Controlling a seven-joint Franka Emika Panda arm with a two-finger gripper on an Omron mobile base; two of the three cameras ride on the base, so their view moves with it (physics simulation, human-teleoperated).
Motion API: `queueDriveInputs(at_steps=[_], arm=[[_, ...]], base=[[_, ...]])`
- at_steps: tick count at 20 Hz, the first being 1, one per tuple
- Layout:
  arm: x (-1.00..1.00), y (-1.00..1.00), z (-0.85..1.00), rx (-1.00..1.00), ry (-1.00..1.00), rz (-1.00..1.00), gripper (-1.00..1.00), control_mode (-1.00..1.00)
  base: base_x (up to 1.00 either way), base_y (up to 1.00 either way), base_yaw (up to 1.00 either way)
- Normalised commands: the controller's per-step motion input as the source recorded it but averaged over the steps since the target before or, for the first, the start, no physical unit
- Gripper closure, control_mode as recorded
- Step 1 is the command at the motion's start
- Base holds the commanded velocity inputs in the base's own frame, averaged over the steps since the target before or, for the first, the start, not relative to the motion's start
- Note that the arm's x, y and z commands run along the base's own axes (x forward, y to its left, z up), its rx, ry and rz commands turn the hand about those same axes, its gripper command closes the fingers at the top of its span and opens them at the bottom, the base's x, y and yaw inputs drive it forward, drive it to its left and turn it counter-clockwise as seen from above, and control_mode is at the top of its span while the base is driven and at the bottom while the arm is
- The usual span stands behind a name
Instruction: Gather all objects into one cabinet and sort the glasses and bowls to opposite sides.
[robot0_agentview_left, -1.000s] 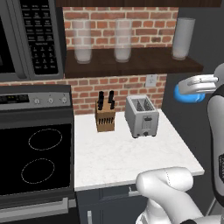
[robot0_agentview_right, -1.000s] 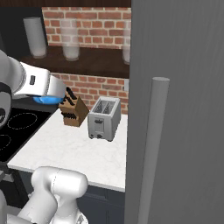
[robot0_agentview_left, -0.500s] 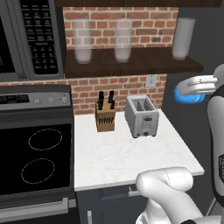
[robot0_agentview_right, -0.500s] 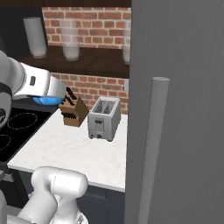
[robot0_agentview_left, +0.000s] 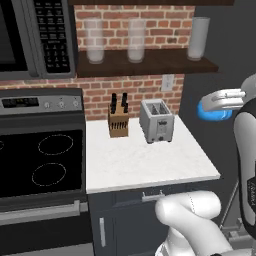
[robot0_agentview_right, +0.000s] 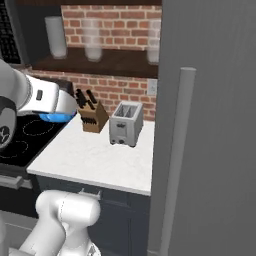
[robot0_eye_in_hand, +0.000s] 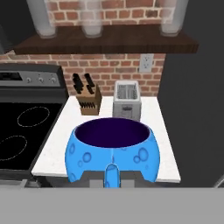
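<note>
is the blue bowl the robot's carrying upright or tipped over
Upright. In the hand view the blue bowl has its rim level and its dark inside facing up, held by the gripper above the counter.

A red brick wall (robot0_agentview_left: 135, 85) backs a white counter (robot0_agentview_left: 145, 160) bearing a knife block (robot0_agentview_left: 118, 120) and a silver toaster (robot0_agentview_left: 156, 120). Above runs a dark wooden shelf (robot0_agentview_left: 145, 62) with three clear glasses (robot0_agentview_left: 136, 40). A black stove (robot0_agentview_left: 42, 160) sits to the left, under a microwave (robot0_agentview_left: 30, 37).

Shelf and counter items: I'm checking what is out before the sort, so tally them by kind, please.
Glasses on the shelf: 3
Blue bowl, held in the shut gripper: 1
Toaster: 1
Knife block: 1
Total: 6
</note>
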Motion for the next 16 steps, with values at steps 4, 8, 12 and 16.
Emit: queueDriveInputs(at_steps=[4, 8, 12, 16], arm=[[0.00, 0.00, 0.00, 0.00, 0.00, 0.00, 1.00, 1.00], [0.00, 0.00, 0.00, 0.00, 0.00, 0.00, 1.00, 1.00], [0.00, 0.00, 0.00, 0.00, 0.00, 0.00, 1.00, 1.00], [0.00, 0.00, 0.00, 0.00, 0.00, 0.00, 1.00, 1.00]], base=[[-0.97, 0.58, 0.07], [-0.76, 0.85, 0.12], [-0.59, 0.94, 0.23], [-0.48, 0.85, 0.34]])
